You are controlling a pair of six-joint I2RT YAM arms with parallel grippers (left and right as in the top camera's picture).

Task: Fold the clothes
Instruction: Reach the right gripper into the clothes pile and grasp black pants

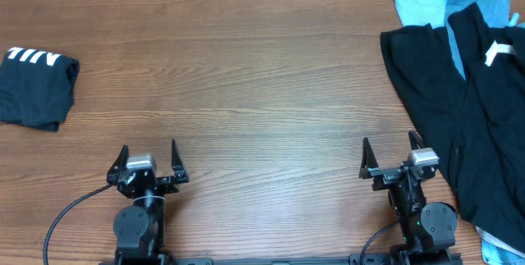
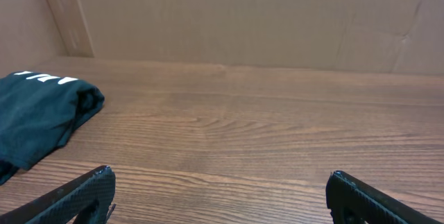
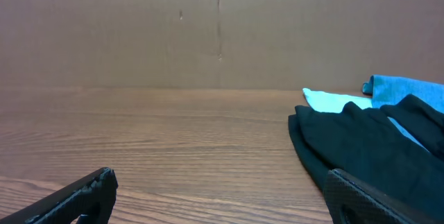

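Right claw beside heaped clothes

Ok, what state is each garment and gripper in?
Black tee with white print: folded, far left.
Black garments: unfolded, spread at right.
Light-blue fabric piece: unfolded, partly under the black garments.
Denim-blue fabric piece: unfolded, partly covered.
Left gripper: open, empty.
Right gripper: open, empty.

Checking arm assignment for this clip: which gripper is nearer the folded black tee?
Left. The left gripper is diagonally right of the folded black tee; the right gripper is far across the table, beside the unfolded pile.
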